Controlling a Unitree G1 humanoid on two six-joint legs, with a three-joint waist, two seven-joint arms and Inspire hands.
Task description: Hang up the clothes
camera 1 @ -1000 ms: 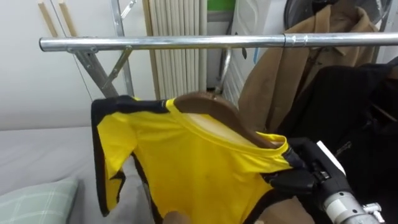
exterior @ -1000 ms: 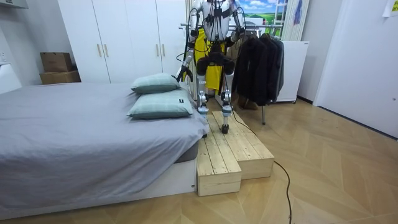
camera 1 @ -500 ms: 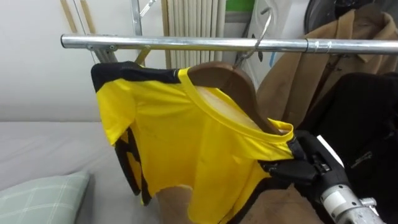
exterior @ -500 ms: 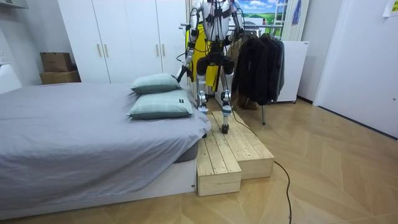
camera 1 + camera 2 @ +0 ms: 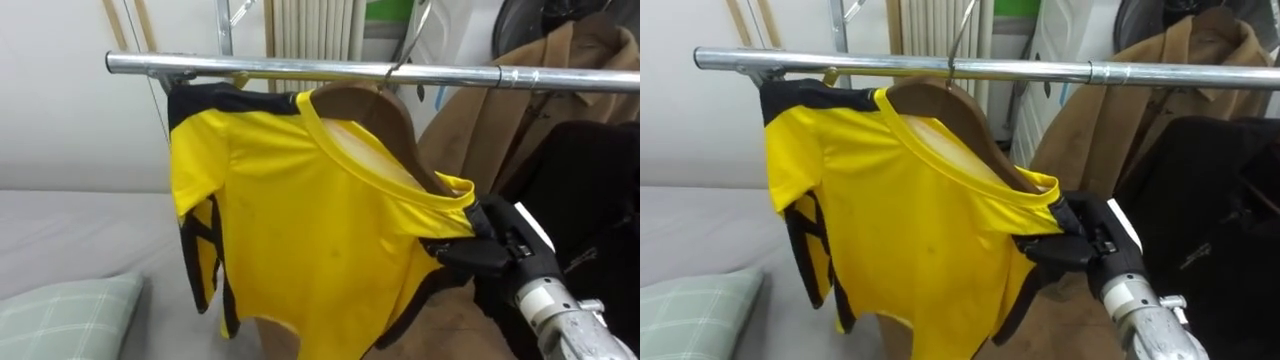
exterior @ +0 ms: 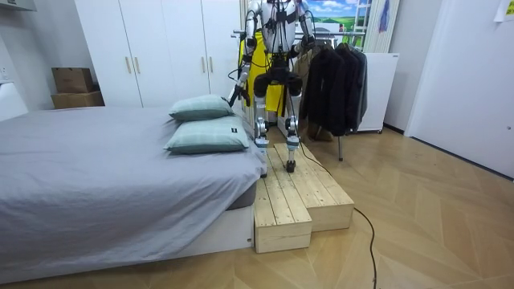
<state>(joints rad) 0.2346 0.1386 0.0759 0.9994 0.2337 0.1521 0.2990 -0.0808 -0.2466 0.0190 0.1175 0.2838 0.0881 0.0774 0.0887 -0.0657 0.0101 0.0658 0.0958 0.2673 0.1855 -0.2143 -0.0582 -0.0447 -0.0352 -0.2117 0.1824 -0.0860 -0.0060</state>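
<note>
Left to right: a pillow (image 5: 60, 310) lies on the bed (image 5: 80, 215); above runs the rail (image 5: 300, 68). The yellow shirt (image 5: 300, 220), dressed on a wooden hanger (image 5: 385, 112), hangs tilted just under the rail, its left shoulder high. The right hand (image 5: 492, 250) is clenched on the shirt's lower shoulder, over the hanger's end. Beside it hang a brown coat (image 5: 540, 90) and a black garment (image 5: 585, 180).

Progress, as judged: late. The hook crosses the rail, and what remains is to let go and withdraw.

Whether the hook bears on the rail is unclear. The shirt's hem is cut off below. In the room view the left hand (image 6: 234, 95) hangs low, its state too small to tell.
</note>
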